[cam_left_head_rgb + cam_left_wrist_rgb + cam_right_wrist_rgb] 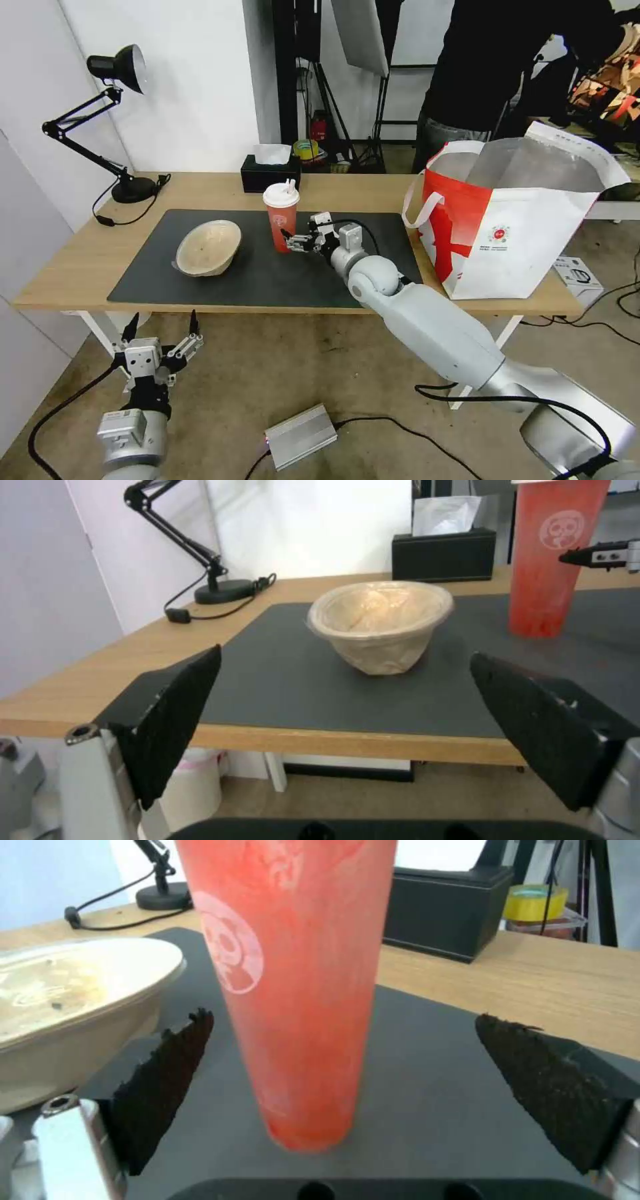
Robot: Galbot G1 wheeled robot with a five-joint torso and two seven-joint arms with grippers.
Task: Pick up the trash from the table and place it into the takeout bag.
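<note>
A red drink cup (281,218) with a white lid stands upright on the dark mat (267,267) of the wooden table (80,267). My right gripper (292,241) is open right beside its lower half; in the right wrist view the cup (293,990) stands between the two black pads (163,1075), which do not touch it. A beige pulp bowl (208,247) lies tilted on the mat to the cup's left, and it shows as bowl (380,622) in the left wrist view. My left gripper (160,330) is open in front of the table's front edge. The takeout bag (513,213) stands open at the table's right end.
A black tissue box (270,172) sits behind the cup near the back edge. A black desk lamp (113,120) and its cable occupy the back left corner. A person in dark clothes stands behind the bag. A silver box (301,437) and cables lie on the floor.
</note>
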